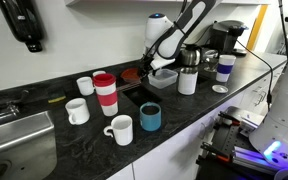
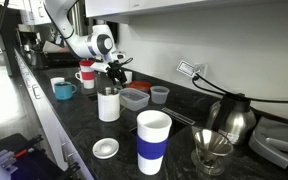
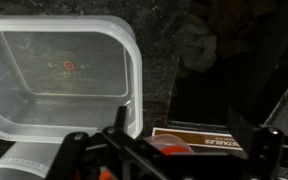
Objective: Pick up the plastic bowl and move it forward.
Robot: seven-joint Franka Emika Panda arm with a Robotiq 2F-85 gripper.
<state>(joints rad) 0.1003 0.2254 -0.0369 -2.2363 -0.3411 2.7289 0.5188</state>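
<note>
The plastic bowl is translucent, squarish with rounded corners, and empty. It fills the upper left of the wrist view. It also shows on the dark counter in both exterior views. My gripper is open and empty, and hovers just above and beside the bowl's right rim. Its left finger is near that rim; between the fingers I see the dark counter and a brown label card. The gripper also shows in both exterior views, low over the bowl's area.
A white canister stands close by the bowl. A reddish-brown round dish lies beside it, and a small clear cup stands near. Several mugs, a red-and-white cup, a sink and coffee gear crowd the counter.
</note>
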